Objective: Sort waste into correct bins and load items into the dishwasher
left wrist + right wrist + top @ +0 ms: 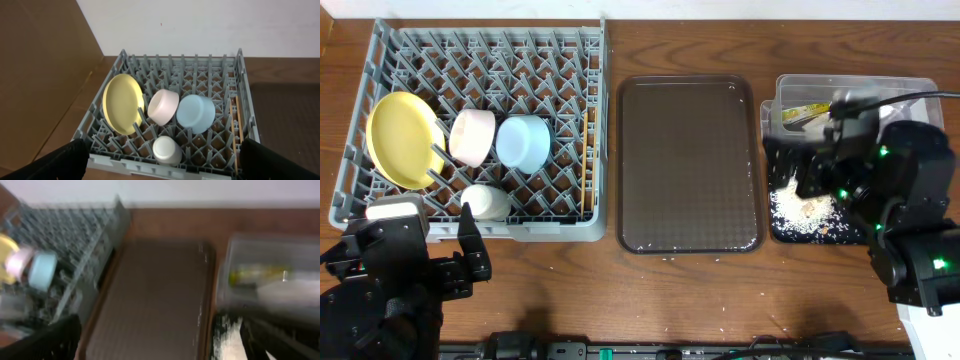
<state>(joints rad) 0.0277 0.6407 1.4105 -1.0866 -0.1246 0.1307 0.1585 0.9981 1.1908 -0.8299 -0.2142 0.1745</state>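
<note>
The grey dish rack [380,60] holds a yellow plate [402,138], a white bowl [472,136], a light blue bowl [523,141], a small white cup [485,202] and wooden chopsticks [588,150]. The left wrist view shows the same plate [121,103], cup [166,149] and chopsticks [238,120]. My left gripper [162,167] is open and empty before the rack's near edge. The clear tub [910,88] holds a green-yellow wrapper [805,112]. The black tray [782,232] holds rice crumbs [805,212]. My right gripper [165,347] is open and empty over the black tray; its view is blurred.
The dark brown serving tray [688,165] lies between the rack and the bins. A few crumbs [670,259] lie on the table by its front edge. Something whitish [290,291] shows in the clear tub. The right arm [905,200] covers part of both bins.
</note>
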